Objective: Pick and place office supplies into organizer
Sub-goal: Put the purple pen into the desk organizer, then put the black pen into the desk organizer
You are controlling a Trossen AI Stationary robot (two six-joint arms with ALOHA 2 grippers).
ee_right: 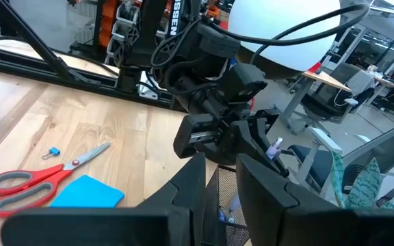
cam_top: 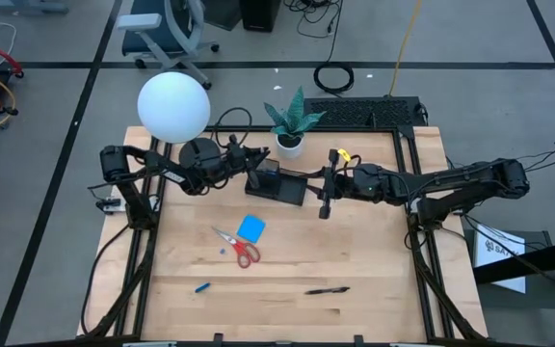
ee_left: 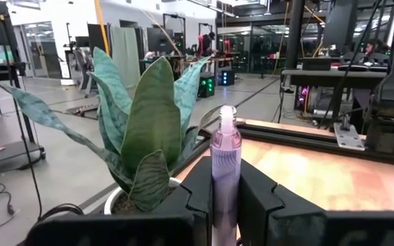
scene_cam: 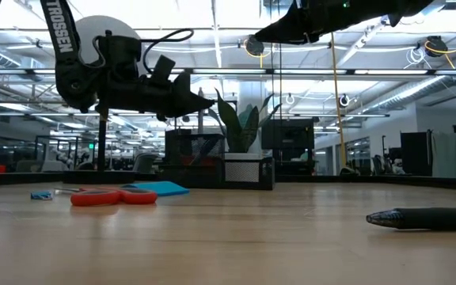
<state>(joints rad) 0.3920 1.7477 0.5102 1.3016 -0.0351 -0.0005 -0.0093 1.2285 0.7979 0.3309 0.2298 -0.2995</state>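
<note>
plant (cam_top: 292, 118) and lamp (cam_top: 173, 106) crowd organizer (cam_top: 277, 183), front table (cam_top: 374, 251) seemingly open

A white globe lamp (cam_top: 173, 106) stands at the table's far left corner on a round black base (cam_top: 198, 152). A potted plant with variegated green leaves (cam_top: 292, 117) sits in a white pot (cam_top: 290, 146) at the far edge of the wooden table (cam_top: 374, 241). On the floor beyond lie a coiled black cable (cam_top: 334, 77) and an office chair (cam_top: 165, 31). Black frame rails (cam_top: 422, 280) border the table.
</note>
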